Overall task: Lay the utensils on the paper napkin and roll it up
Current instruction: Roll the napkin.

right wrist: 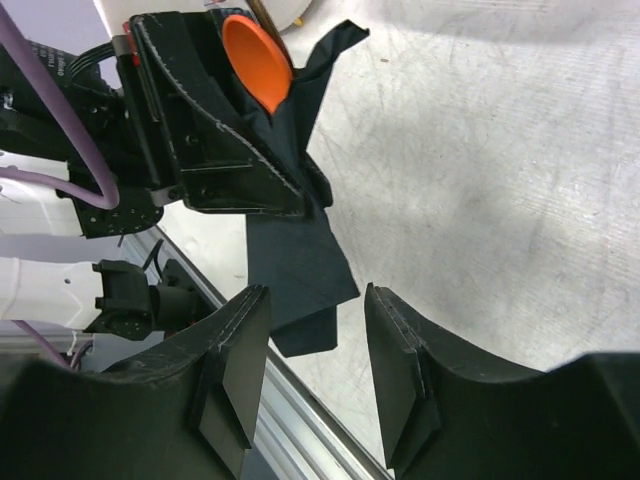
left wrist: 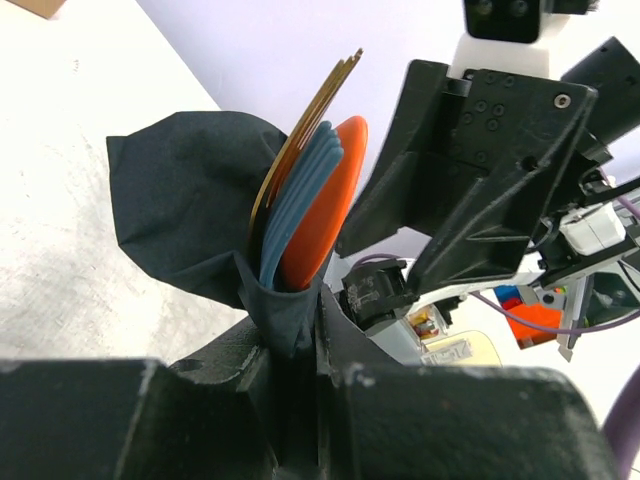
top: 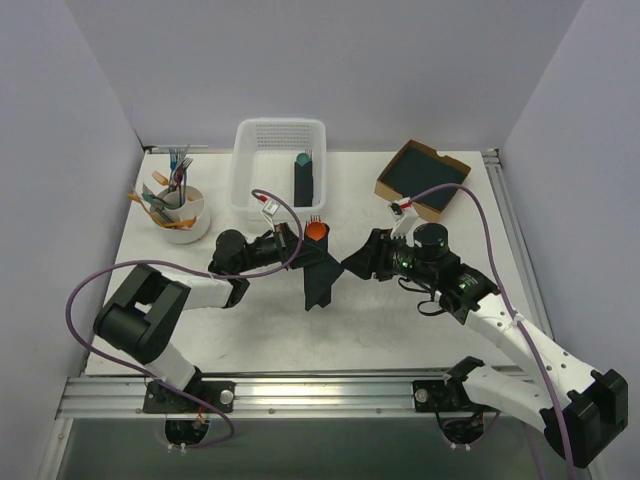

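Now, just in front of the white basket (top: 245,170), on the side nearer the arm bases, the left claw (top: 300,246) is clenched on the paper napkin (top: 322,280). The dark sheet is bunched tight between its fingers (left wrist: 200,400), not yet a neat roll. From the wrist view, the utensils (left wrist: 300,200) poke up out of the bundle, with the orange spoon (top: 316,231) showing its bowl on the basket side and other slim pieces tucked against it. The napkin's loose tail trails away from the basket and hangs in the air.

Meanwhile the right claw (top: 350,262) sits in front of the basket too, off beyond its right corner. It is released, its pads (right wrist: 235,390) spread apart with nothing between them, and the napkin's tail lies just past the tips.

Inside the basket lies a dark roll with a teal tip (top: 303,178). Right of the basket is a cardboard box (top: 392,183) of dark sheets, and left of it a white cup (top: 190,225) of spare cutlery.
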